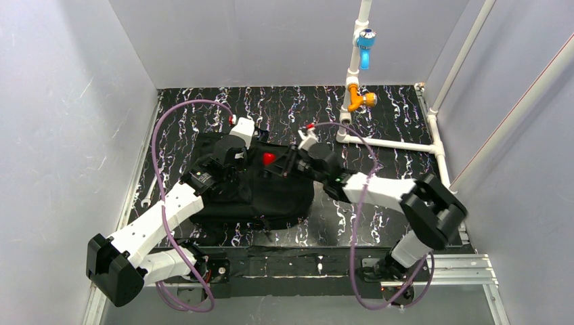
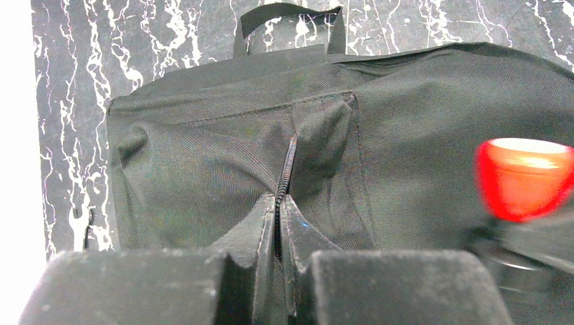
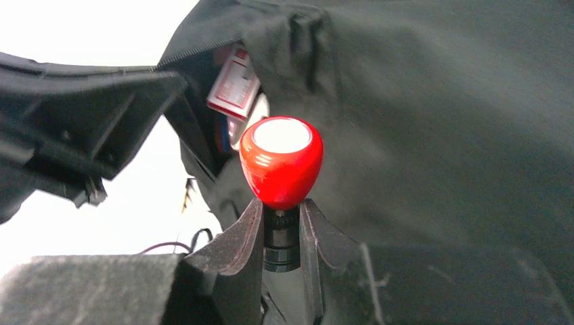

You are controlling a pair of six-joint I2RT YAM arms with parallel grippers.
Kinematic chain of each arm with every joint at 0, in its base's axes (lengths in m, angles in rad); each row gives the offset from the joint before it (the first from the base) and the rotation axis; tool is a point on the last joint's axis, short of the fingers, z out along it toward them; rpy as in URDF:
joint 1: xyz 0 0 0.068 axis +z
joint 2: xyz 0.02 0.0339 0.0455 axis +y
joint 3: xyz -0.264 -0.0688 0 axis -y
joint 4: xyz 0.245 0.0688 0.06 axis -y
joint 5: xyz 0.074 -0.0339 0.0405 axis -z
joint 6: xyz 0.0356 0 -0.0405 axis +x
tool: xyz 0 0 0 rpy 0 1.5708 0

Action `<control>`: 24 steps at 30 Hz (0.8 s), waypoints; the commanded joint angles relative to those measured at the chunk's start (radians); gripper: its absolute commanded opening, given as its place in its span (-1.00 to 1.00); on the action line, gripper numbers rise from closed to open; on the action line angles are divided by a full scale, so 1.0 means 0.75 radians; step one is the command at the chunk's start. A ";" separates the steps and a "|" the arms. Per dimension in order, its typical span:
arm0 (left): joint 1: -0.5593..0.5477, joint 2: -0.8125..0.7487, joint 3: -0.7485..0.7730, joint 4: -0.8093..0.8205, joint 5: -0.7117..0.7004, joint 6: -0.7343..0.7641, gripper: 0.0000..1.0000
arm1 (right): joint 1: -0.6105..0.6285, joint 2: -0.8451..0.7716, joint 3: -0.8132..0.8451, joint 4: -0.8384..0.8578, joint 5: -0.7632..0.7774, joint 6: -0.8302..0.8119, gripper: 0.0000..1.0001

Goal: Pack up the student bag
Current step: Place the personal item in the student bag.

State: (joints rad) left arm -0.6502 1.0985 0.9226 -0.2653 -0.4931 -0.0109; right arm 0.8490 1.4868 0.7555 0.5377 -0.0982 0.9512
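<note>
Item: large soft black fabric backpack (image 1: 254,186), lying flat at the middle of the black white-veined tabletop (image 1: 379,115). Left pincer (image 2: 279,203): closed tight on the backpack's zip seam (image 2: 288,159). Right pincer (image 3: 281,220): clamped on the black stem of a glossy red rounded knob (image 3: 281,162), white-topped, just beside the backpack's open mouth, where a red-and-white packet (image 3: 233,84) shows inside
</note>
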 commanded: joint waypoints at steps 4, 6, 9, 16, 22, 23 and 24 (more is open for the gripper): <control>-0.016 -0.070 0.024 0.121 0.024 -0.011 -1.00 | 0.075 0.412 0.439 0.257 -0.178 0.082 -0.97; -0.016 -0.068 0.030 0.114 0.034 -0.016 -1.00 | 0.075 0.509 0.530 0.293 -0.247 0.085 -0.97; -0.016 -0.066 0.037 0.105 0.053 -0.023 -1.00 | 0.075 0.642 0.655 0.309 -0.350 0.091 -0.97; -0.017 -0.088 0.037 0.107 0.055 -0.034 -1.00 | 0.099 0.826 0.784 0.297 -0.362 0.047 -0.72; -0.016 -0.104 0.021 0.112 0.015 -0.037 -1.00 | 0.095 0.925 0.851 0.181 -0.375 -0.029 -0.37; -0.016 -0.110 0.018 0.109 0.018 -0.055 -1.00 | 0.095 0.928 0.842 0.157 -0.381 -0.037 -0.28; -0.016 -0.118 0.018 0.100 0.024 -0.076 -1.00 | 0.095 0.925 0.834 0.123 -0.382 -0.049 -0.22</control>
State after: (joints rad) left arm -0.6460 1.0828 0.9226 -0.2871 -0.5030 -0.0189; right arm 0.9131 2.1422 1.3739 0.7155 -0.4004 0.9894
